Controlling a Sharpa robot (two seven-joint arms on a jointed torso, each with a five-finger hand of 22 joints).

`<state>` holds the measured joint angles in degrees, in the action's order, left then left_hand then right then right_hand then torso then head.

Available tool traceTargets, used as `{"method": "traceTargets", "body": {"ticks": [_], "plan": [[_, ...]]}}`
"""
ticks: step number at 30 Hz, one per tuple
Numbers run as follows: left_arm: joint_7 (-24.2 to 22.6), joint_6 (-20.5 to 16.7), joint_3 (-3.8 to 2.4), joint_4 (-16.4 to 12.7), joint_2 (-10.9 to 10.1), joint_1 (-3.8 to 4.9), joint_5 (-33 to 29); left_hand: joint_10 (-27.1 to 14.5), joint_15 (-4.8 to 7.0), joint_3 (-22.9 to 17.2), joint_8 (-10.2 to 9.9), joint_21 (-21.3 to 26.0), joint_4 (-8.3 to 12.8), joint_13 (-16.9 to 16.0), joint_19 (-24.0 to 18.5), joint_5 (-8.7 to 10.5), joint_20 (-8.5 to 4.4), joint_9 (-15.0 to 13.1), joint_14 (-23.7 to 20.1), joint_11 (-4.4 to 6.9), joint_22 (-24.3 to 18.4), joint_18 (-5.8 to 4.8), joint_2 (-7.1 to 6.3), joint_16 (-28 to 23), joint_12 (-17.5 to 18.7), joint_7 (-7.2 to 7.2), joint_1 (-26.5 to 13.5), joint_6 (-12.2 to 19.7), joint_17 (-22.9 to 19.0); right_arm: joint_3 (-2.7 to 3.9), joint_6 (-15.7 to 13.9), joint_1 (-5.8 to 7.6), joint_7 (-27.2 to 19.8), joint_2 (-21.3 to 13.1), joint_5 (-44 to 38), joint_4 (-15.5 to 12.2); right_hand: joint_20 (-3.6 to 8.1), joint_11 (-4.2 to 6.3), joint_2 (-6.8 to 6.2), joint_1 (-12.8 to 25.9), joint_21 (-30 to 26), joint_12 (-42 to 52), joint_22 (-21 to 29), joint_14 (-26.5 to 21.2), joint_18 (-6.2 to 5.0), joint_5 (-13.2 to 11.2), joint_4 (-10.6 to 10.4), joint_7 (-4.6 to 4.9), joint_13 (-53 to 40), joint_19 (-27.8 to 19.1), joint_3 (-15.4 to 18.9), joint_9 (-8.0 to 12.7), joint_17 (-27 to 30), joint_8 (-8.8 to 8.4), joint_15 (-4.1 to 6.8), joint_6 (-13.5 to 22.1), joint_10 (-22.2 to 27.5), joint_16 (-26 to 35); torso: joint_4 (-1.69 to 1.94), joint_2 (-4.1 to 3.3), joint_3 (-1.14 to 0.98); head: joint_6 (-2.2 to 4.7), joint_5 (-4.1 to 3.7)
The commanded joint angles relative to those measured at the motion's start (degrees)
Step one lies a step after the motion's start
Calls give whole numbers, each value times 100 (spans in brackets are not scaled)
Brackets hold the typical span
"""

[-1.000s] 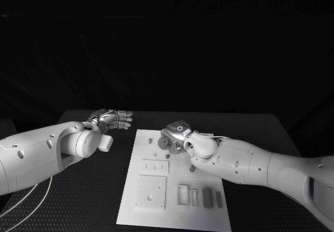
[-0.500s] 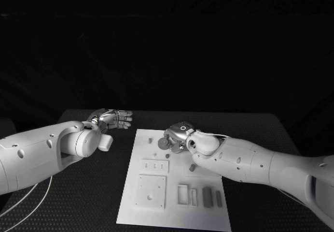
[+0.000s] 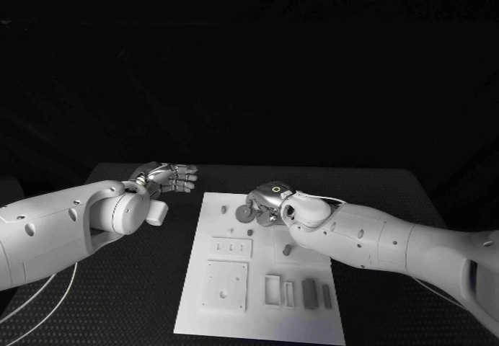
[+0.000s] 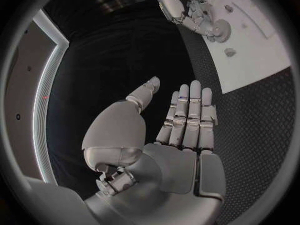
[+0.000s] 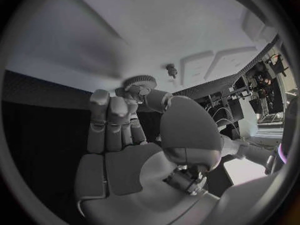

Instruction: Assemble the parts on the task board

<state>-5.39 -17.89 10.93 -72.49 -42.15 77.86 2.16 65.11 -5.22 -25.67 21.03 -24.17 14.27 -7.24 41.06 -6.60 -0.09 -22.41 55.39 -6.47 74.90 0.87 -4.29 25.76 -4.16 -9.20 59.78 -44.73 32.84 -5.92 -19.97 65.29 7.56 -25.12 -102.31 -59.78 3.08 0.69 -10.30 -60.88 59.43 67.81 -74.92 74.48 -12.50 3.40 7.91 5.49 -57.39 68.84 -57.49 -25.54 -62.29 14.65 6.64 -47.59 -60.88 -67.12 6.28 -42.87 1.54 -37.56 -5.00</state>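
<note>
The white task board (image 3: 260,317) lies in the middle of the table. My right hand (image 3: 270,205) is down at its far end and draws away from a grey toothed gear (image 3: 245,213); the right wrist view shows the gear (image 5: 139,81) on the board (image 5: 125,25), near a small peg (image 5: 170,70). My left hand (image 3: 166,176) hangs over the table left of the board's far corner, with fingers straight and holding nothing (image 4: 184,125). In the left wrist view, the right hand (image 4: 187,7) is at the gear (image 4: 220,31) on the board (image 4: 262,55).
On the board stand a small peg (image 3: 223,210), another peg (image 3: 251,233) and a grey part (image 3: 287,250). Nearer me are a slotted plate (image 3: 231,249), a square plate (image 3: 226,286), a frame (image 3: 273,290) and two grey bars (image 3: 308,293). Black table (image 3: 146,288) surrounds it.
My right wrist and forearm have drifted a little to the right, uncovering the grey part on the board; the gear stays in place on the board. The left arm has not moved.
</note>
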Motion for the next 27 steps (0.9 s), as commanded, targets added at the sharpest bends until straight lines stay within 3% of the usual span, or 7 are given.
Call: {"method": "traceTargets", "body": {"ticks": [1, 6, 14, 20, 24, 25, 27], "plan": [[-15, 61, -5, -15, 1, 5, 22, -21, -52, -20, -40, -39, -15, -5, -30, 10, 4, -9, 7, -9, 123, 112, -5, -23, 28, -33, -50, 13, 6, -14, -75, -22, -91, -79, 193, -58, -30, -34, -22, 92, 24, 36, -95, 43, -250, 23, 9, 53, -2, 3, -32, 9, -8, 25, -20, -9, 9, 20, -7, -2, -4, 14, -13], [-23, 57, -7, -17, -13, 6, 25, -23, -52, -21, -42, -39, -14, -5, -30, 10, 4, -10, 6, -9, 123, 113, -6, -25, 29, -34, -49, 15, 7, 20, -817, 24, -937, -181, 1328, -79, -14, -49, -62, 76, 26, 45, -85, 58, -250, 26, 52, 72, 3, 24, -99, 7, -11, 41, -32, -19, -4, 20, -11, -2, -5, 29, -33], [-39, 44, -10, 18, -27, 6, 27, -25, -52, -22, -42, -40, -13, -5, -32, 11, 4, -11, 5, -8, 123, 114, -11, -27, 29, -30, -49, 15, 8, 292, -1394, 80, -1669, -487, 2422, -349, 24, -66, -115, 88, 40, 62, -78, 61, -250, 115, 239, 91, 7, 63, 105, 4, -32, 50, -41, 30, -1, 18, -16, 1, -15, 54, -56], [-42, 55, -10, 16, -57, 6, 31, -26, -52, -23, -42, -40, -9, -5, -33, 12, 4, -13, 4, -7, 123, 115, -16, -29, 29, -26, -45, 14, 10, 483, -1210, 148, -1660, -1004, 2720, -736, 46, -112, -171, 104, 42, 78, -74, 63, -250, 117, 311, 144, 9, 73, 399, -14, -52, 89, -80, 4, -6, 15, -31, 3, -16, 76, -91], [-42, 71, -7, 9, -88, 6, 31, -26, -52, -24, -42, -40, -7, -5, -34, 12, 4, -14, 4, -6, 123, 115, -17, -30, 28, -24, -43, 13, 10, 487, -813, 194, -1719, -1379, 2756, -890, 48, -119, -174, 103, 41, 80, -74, 63, -250, 126, 317, 148, 10, 73, 431, -15, -55, 92, -86, 3, -7, 14, -62, 8, -20, 92, -137], [-47, 67, -7, 7, -93, 5, 32, -25, -52, -25, -41, -40, -5, -5, -34, 12, 4, -15, 3, -5, 123, 115, -19, -31, 27, -22, -40, 11, 11, 488, -682, 195, -1879, -1459, 2883, -892, 57, -236, -263, 194, 56, 91, -83, 61, -250, 243, 374, 275, 3, 72, 701, -34, -66, 126, -195, -52, 9, 5, -78, 10, -25, 91, -136], [-71, 62, -9, 4, -113, 5, 33, -20, -53, -25, -38, -41, -4, -7, -36, 14, 5, -19, 1, -7, 123, 115, -21, -34, 24, -20, -39, 4, 12, 490, -387, 195, -2065, -1604, 3169, -895, 66, -298, -231, 194, 49, 104, -83, 47, -250, 356, 445, 335, -3, 47, 973, -46, -80, 156, -255, -107, 40, 3, -107, 15, -30, 78, -155]]}}
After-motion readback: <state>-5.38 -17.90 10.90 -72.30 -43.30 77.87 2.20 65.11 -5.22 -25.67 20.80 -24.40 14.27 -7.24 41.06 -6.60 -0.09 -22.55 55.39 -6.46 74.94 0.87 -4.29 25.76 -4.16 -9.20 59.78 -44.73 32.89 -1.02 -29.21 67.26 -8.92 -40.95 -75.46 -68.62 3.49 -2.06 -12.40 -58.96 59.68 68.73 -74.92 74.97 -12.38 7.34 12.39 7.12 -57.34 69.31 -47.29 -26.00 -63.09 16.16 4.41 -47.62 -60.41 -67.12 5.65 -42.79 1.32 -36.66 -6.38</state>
